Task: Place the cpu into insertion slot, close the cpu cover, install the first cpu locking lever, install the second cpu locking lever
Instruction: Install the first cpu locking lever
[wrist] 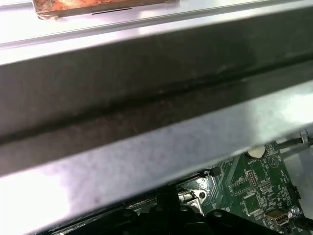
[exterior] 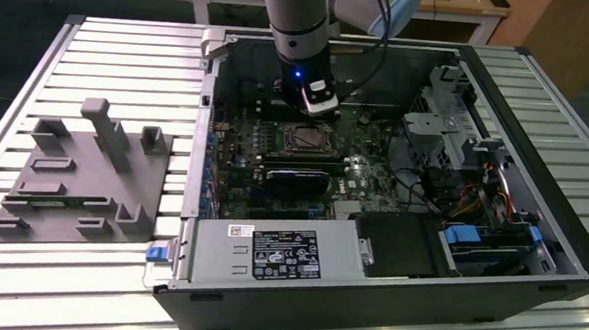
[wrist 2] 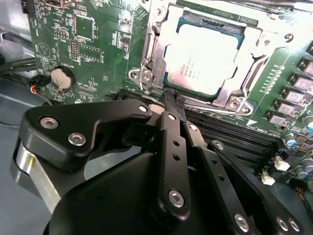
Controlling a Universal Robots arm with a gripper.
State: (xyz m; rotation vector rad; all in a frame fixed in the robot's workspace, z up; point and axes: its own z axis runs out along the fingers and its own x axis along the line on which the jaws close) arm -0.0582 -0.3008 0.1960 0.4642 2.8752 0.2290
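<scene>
— Gripper [wrist 2: 170, 99] status?
— Closed. Fingers [wrist 2: 172, 147] are drawn together with the tips meeting, and nothing is visible between them. They are matte black bars with a bolted linkage. The tips sit at the edge of the cpu cover [wrist 2: 152, 51]; I can't tell if they touch it or are just off it.
— Where's the cpu?
— The cpu [wrist 2: 205, 56] lies flat in the insertion slot [exterior: 304, 139]. It is square with a pale metal face under glare and a dark substrate edge around it. The cover is down over it: a thin silvery frame with a cut-out middle that the chip face shows through.
— Levers?
— Can't tell if they are latched.
— What's around the socket?
— Green motherboard [wrist 2: 98, 44] with dense small parts. A coin cell [wrist 2: 61, 78] sits in a round black holder. Long black memory slots [wrist 2: 234, 132] run just beside the socket, past the fingers.
— Enclosure?
— Computer case [exterior: 205, 126] lies on its side with the open face up, sheet-metal walls inside a black shell. It holds the board, a long black card [exterior: 299, 179] near the socket, a silvery power supply [exterior: 287, 253] with a white label, a metal drive cage [exterior: 439, 129] and coloured cables [exterior: 471, 198]. The arm [exterior: 296, 31] stands vertical over the socket.
— Outside the case?
— Ribbed aluminium table [exterior: 28, 73]. A grey moulded fixture [exterior: 83, 180] sits at the exterior view's left of the case, with blocky posts and rectangular pockets.
</scene>
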